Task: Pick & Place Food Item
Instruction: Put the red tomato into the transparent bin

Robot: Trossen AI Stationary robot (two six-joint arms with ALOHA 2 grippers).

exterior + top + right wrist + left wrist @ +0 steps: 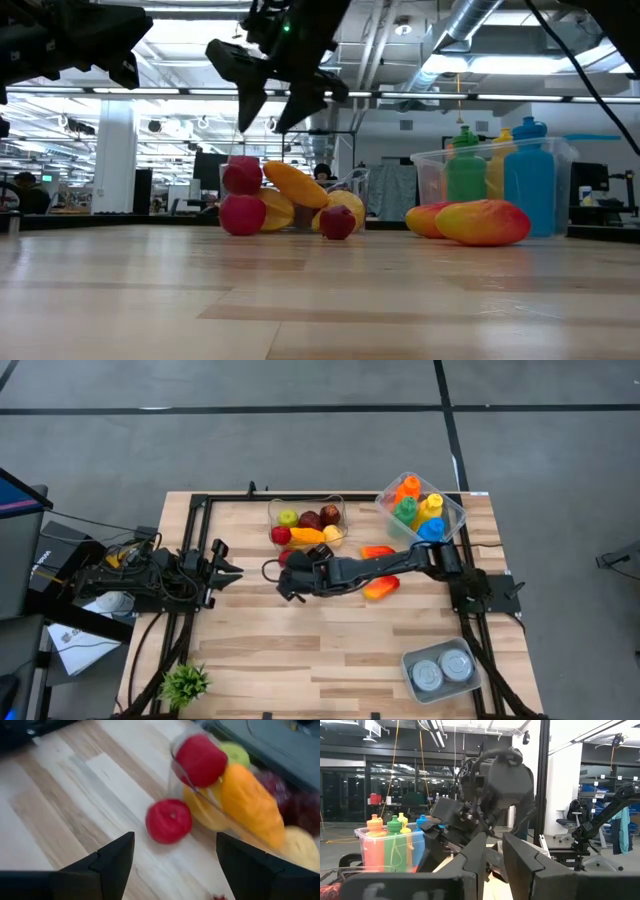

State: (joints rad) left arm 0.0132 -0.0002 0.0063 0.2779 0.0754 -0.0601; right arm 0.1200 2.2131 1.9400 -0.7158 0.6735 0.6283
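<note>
A clear tub (338, 506) at the table's far middle holds several toy fruits, among them a red one (201, 760) and an orange one (247, 802). A loose red fruit (169, 820) rests on the wood just in front of the tub (286, 557). My right gripper (285, 586) hangs open above the table, a little nearer than that fruit, slanting down, with nothing between its fingers (175, 842). In the low view it (272, 100) is well above the fruit (242, 214). My left gripper (228, 559) waits at the table's left, its fingers a narrow gap apart (494, 855).
Two orange-red mangoes (382, 588) (377, 551) lie under my right arm. A clear tub of coloured bottles (420, 508) stands at the far right. A tub of cans (440, 670) sits at the near right, a small plant (185, 682) at the near left.
</note>
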